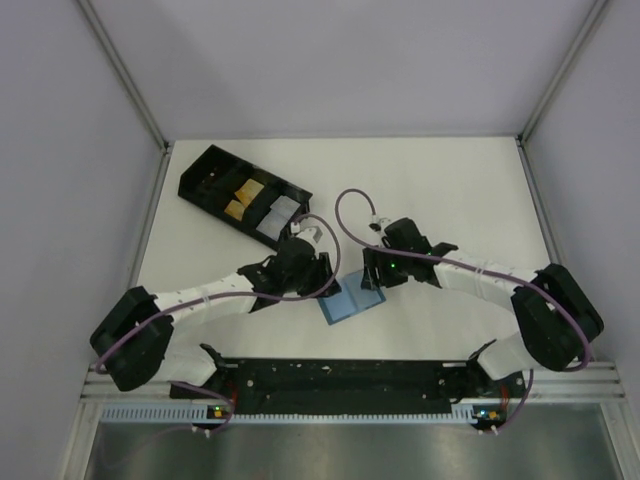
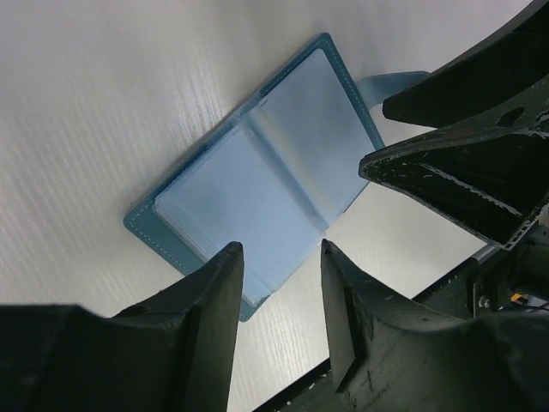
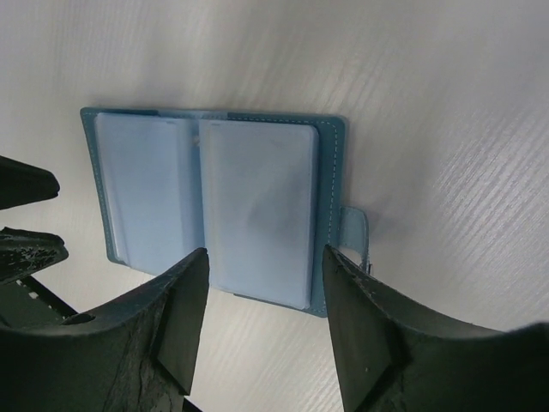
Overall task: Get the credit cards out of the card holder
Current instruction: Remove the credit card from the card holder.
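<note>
The blue card holder (image 1: 350, 302) lies open and flat on the white table between the two grippers. Its two paler blue inner panels face up (image 2: 257, 172), (image 3: 210, 202), with a small tab (image 3: 353, 230) on one edge. No separate card shows outside it. My left gripper (image 1: 322, 272) is open and empty, hovering at the holder's left edge (image 2: 281, 251). My right gripper (image 1: 368, 278) is open and empty, hovering at the holder's right edge (image 3: 264, 257).
A black compartmented tray (image 1: 243, 195) lies at the back left, holding tan and grey items. White walls close in the table at the back and sides. The arms' black base rail (image 1: 345, 375) runs along the near edge.
</note>
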Motion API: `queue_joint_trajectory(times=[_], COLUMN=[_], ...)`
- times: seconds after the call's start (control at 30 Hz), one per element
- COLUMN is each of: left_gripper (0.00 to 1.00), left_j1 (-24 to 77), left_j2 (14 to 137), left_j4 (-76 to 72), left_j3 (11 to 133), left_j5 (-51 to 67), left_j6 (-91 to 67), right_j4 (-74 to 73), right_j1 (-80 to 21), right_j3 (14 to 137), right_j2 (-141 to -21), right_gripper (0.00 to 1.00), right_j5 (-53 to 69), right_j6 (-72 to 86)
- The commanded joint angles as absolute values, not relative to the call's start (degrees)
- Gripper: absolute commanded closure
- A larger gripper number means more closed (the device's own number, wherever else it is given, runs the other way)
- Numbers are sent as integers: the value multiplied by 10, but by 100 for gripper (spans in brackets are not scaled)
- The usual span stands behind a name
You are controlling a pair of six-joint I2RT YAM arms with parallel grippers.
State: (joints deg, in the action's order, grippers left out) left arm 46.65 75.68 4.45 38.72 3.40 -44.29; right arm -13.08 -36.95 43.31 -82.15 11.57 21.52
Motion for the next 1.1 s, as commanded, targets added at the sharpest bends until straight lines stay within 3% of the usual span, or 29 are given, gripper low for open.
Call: queue_joint_trajectory(times=[0.0,0.23,0.5,0.67,1.07], left_gripper=[55,73,75,75,76], left_j1=[471,471,471,471,472], left_j2=[788,852,863,867,866], left_j4=[14,29,25,22,16], left_j3=[388,382,367,365,363], left_j5=[42,47,47,50,54], left_j6=[-440,-461,-468,-469,-472], right_j4=[-133,-129,-127,-127,-126], right_j1=[-376,-379,-384,-395,-408], right_j3=[457,459,456,461,491], right_j2=[-842,-858,-882,-858,-802], right_gripper=[45,49,51,64,65], right_j5=[112,127,134,157,220], right_j6=[204,207,213,221,244])
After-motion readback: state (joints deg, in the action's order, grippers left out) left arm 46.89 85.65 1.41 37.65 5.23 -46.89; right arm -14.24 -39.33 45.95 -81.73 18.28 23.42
